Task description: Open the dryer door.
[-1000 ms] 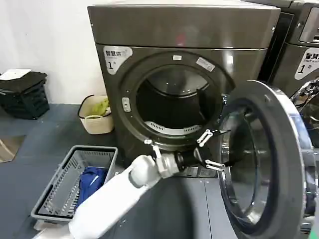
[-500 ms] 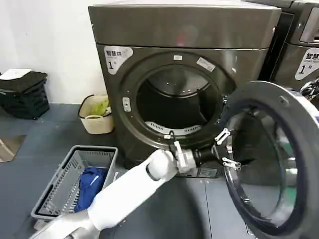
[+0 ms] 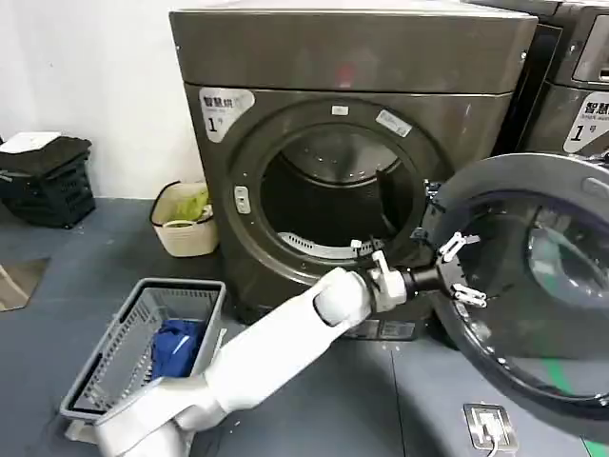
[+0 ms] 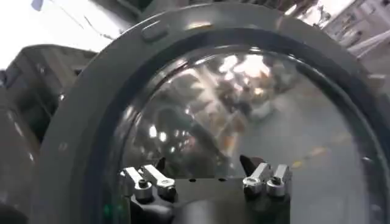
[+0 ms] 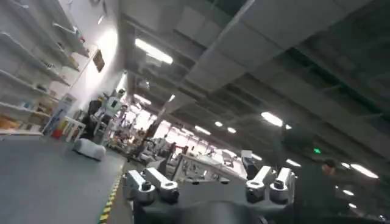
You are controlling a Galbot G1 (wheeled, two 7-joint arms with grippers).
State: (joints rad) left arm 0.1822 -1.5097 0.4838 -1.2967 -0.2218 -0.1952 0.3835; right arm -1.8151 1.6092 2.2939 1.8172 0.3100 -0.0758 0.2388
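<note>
Dryer door (image 3: 533, 286): round, glossy, glass-centred.

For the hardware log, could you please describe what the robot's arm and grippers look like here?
The left arm has smooth, glossy white rounded shells, ending in a black wrist section. The left gripper has slim silver metal fingers on a dark base. The right gripper shows matching silver finger links with round bolts on a black body.

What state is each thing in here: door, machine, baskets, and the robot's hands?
dryer door: swung wide open.
dryer: drum exposed, looks empty.
left gripper: open, at the door's inner rim.
right gripper: open, pointing slightly above level.
grey basket: holds blue cloth.
cream bin: holds something yellow-green.
</note>
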